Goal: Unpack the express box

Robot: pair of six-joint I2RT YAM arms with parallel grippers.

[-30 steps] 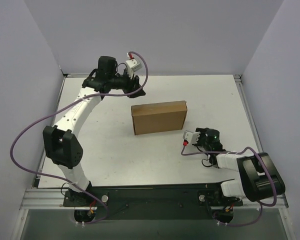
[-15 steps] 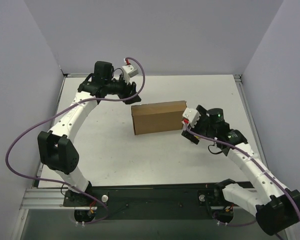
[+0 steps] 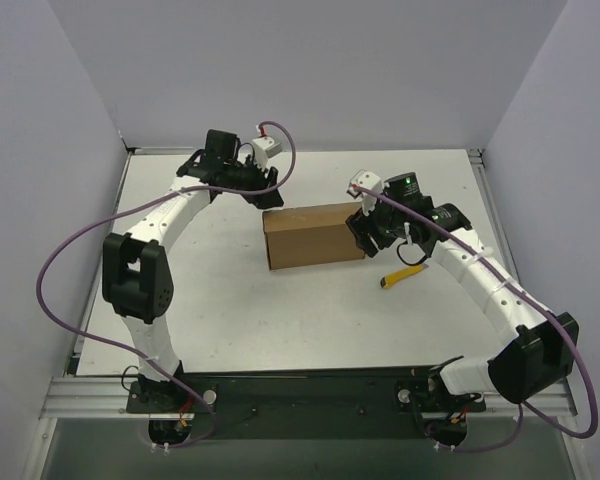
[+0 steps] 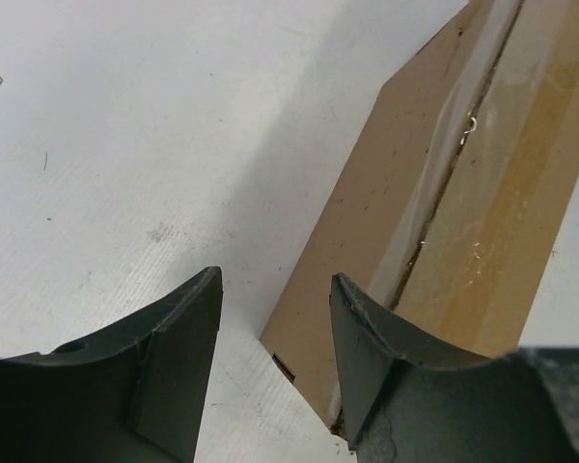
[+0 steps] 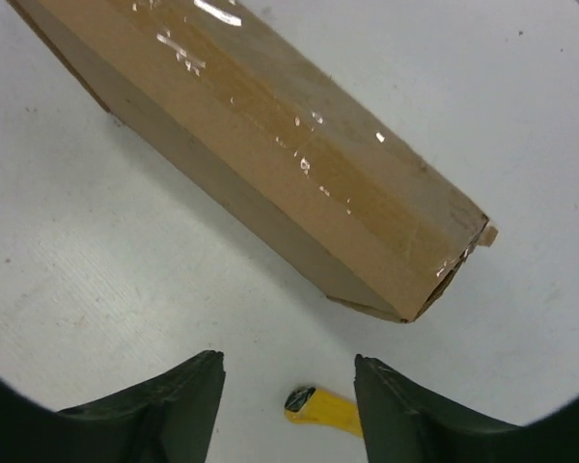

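The express box (image 3: pixel 315 236) is a closed brown cardboard box with clear tape along its top, lying mid-table. It shows in the left wrist view (image 4: pixel 463 193) and the right wrist view (image 5: pixel 270 145). My left gripper (image 3: pixel 273 186) is open and empty, hanging just behind the box's back left corner; in the left wrist view (image 4: pixel 275 338) the corner sits between its fingers. My right gripper (image 3: pixel 360 228) is open and empty at the box's right end, above the table (image 3: pixel 230 300). A small yellow utility knife (image 3: pixel 403 275) lies right of the box and shows between the right fingers (image 5: pixel 326 410).
Grey walls (image 3: pixel 330 70) enclose the table on three sides. Purple cables loop from both arms. The arm bases sit on the black rail (image 3: pixel 310 390) at the near edge.
My right arm swung up at the box's right end, uncovering the yellow knife. My left gripper shifted a little toward the box's back left corner.
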